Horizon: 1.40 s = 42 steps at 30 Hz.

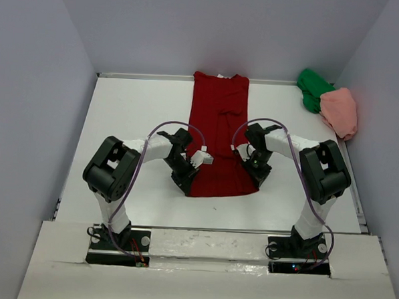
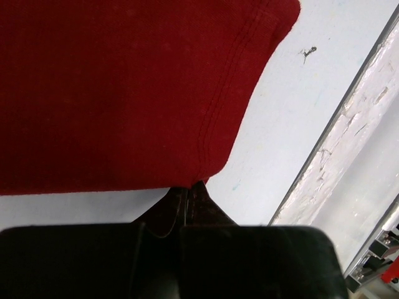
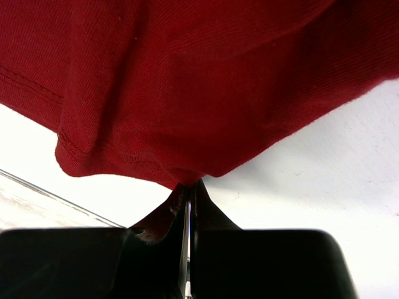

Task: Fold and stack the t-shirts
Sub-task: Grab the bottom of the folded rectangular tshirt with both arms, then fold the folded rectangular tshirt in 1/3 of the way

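The dark red t-shirt [image 1: 219, 134] lies as a long narrow strip down the middle of the table, collar at the far edge. My left gripper [image 1: 186, 186] is shut on its near left hem corner [image 2: 198, 177]. My right gripper [image 1: 257, 179] is shut on the near right hem corner [image 3: 187, 180], where the cloth bunches up. The green t-shirt [image 1: 312, 89] and the salmon pink t-shirt [image 1: 341, 111] lie crumpled together at the far right corner.
The white table [image 1: 127, 125] is walled at the back and both sides. A taped front ledge [image 1: 201, 240] runs along the near edge by the arm bases. That rough ledge also shows in the left wrist view [image 2: 349, 149].
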Motion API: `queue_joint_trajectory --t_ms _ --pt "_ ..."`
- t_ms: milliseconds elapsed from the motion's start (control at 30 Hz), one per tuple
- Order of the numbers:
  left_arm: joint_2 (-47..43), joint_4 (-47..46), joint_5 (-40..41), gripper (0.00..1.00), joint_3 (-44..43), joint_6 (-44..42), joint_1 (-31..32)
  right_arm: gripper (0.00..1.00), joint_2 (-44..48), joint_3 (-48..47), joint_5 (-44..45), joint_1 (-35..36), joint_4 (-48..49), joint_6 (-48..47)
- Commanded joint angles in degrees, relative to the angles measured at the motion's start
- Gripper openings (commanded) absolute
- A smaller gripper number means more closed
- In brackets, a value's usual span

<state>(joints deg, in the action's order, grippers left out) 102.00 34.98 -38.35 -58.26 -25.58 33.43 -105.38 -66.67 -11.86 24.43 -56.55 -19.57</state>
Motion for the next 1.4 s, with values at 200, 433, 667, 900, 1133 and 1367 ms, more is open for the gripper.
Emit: queue_joint_trajectory --t_ms 200,433,667,900,1133,1367 --pt "-2.6 3.8 -1.0 0.0 -2.4 -4.2 1.3 0.0 4.3 -1.2 1.3 -0.3 -3.0 -2.2" --pt "-5.4 7.6 -2.4 0.0 -4.2 -8.4 2.2 0.0 8.1 -1.2 2.2 -0.3 -7.1 -3.3" --pt "-7.4 12.2 -5.6 0.0 -5.9 -13.5 2.3 0.0 11.5 -1.3 2.6 -0.3 -11.2 -4.4" --pt "-9.0 13.5 -5.7 0.0 -6.6 -14.7 2.2 0.0 14.8 -2.3 1.3 -0.3 -15.2 -5.4" --pt "-9.2 13.1 -1.6 0.0 -11.8 -13.5 2.0 0.0 16.0 -5.4 1.6 -0.3 -16.5 -5.4" --pt "-9.2 9.8 0.5 0.0 -16.5 -10.3 -0.6 0.0 16.3 -10.0 2.7 -0.3 -15.0 -4.2"
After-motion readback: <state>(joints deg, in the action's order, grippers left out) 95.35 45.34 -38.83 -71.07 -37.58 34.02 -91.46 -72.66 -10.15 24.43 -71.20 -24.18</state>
